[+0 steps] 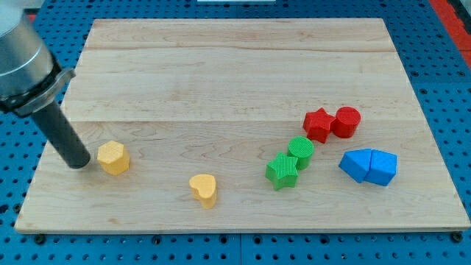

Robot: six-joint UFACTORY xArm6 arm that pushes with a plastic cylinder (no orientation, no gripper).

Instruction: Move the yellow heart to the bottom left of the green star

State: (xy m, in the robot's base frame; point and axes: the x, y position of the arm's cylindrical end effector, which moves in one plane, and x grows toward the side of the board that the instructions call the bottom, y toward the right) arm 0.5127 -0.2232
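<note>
The yellow heart (204, 189) lies on the wooden board toward the view's bottom, left of centre. The green star (282, 171) sits to its right and slightly higher, touching a green cylinder (300, 151) at its upper right. My tip (79, 163) rests on the board at the view's left, just left of a yellow hexagon (113, 157), with a small gap between them. The tip is far to the left of the yellow heart.
A red star (318, 124) and a red cylinder (346, 121) touch each other above the green pair. Two blue blocks (368, 166) sit together at the view's right. The board's left edge (44, 158) is close to my tip.
</note>
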